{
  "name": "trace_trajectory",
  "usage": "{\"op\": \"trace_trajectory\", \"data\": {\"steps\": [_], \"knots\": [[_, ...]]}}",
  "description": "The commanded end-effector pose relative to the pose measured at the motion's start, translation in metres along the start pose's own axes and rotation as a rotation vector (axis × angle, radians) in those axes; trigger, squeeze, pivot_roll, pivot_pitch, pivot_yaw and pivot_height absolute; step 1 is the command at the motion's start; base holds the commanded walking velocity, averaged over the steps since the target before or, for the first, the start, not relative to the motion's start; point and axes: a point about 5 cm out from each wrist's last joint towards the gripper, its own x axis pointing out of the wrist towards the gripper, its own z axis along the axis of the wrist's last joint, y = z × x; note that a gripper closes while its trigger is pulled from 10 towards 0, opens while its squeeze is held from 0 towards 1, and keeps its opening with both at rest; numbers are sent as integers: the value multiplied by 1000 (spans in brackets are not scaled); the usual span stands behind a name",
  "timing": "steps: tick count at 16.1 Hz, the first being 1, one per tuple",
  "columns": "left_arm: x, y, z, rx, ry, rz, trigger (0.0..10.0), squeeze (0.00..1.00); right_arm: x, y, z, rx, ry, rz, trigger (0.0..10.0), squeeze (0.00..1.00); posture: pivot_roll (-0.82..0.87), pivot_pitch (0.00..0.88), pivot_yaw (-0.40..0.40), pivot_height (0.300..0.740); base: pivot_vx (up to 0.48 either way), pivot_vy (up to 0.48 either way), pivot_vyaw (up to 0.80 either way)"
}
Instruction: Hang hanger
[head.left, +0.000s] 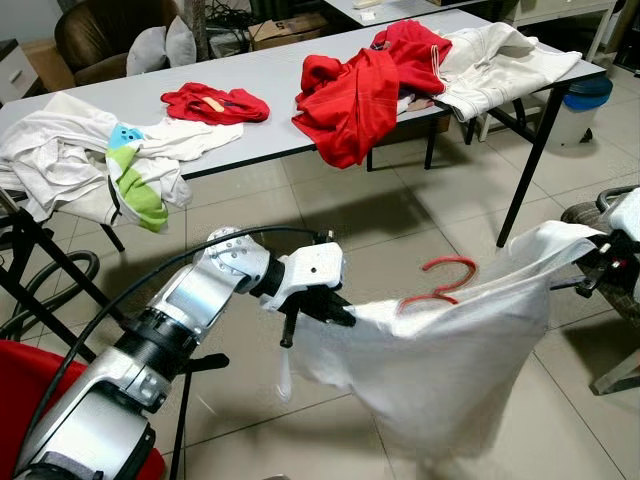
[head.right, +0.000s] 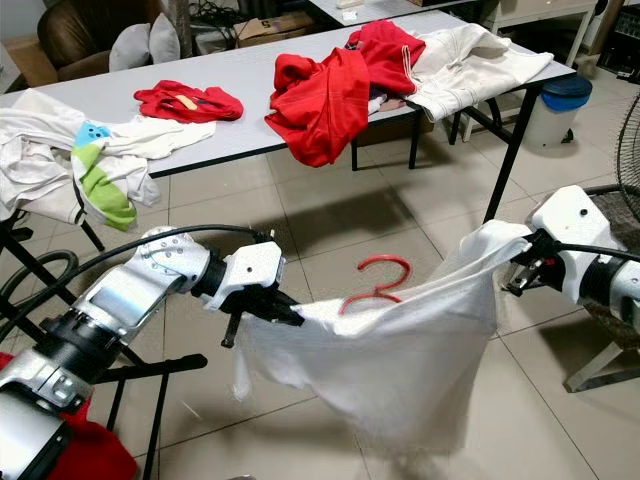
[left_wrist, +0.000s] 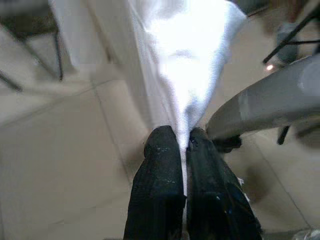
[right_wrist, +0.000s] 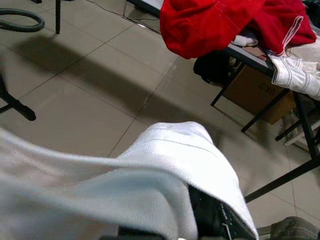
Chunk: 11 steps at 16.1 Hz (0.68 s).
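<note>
left gripper (left_wrist: 185, 150) pinches white garment (head.left: 450, 350), red hanger (head.left: 440, 283) inside.

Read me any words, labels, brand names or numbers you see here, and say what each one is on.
No text can be read.
Cardboard box under the table: faint dark marks on its side, too blurred to read.
White garment, red hanger, red clothes: no print visible.

A grey table (head.left: 280, 75) on the tiled floor (head.left: 400, 220) carries red clothes (head.left: 350, 95) and white clothes (head.left: 60, 150)
</note>
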Motion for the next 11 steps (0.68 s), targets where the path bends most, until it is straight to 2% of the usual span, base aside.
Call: {"op": "trace_trajectory", "data": {"steps": [1,3,4,5,6,8,9,10,11], "knots": [[-3,-2,18,48,-92,-19,0,0,7,2,6,-11,-26,41,0,0,-184,0,142,740,0,0,0],[-4,0,36,72,-172,-36,0,0,14,10,4,25,-40,127,0,0,-183,0,141,740,0,0,0],[-4,-1,40,74,-189,-47,0,0,15,13,3,42,-50,159,1961,0,-180,0,142,740,0,0,0],[-2,-7,46,71,-208,-105,0,0,20,22,5,67,-94,243,5020,0,-180,0,142,740,0,0,0],[2,-10,42,64,-181,-124,0,0,23,25,11,59,-120,286,6275,0,-180,0,142,740,0,0,0],[7,-14,27,39,-110,-125,0,0,23,29,21,51,-155,373,10000,0,-179,0,137,740,0,0,0],[7,-15,27,34,-117,-126,0,0,23,29,20,50,-141,389,10000,0,-180,0,137,740,0,0,0],[5,-17,32,24,-158,-135,0,0,22,33,14,74,-100,457,10000,0,-182,0,137,740,0,0,0],[5,-17,34,20,-177,-141,0,0,22,35,12,86,-83,487,10000,761,-182,0,136,740,0,0,0]]}}
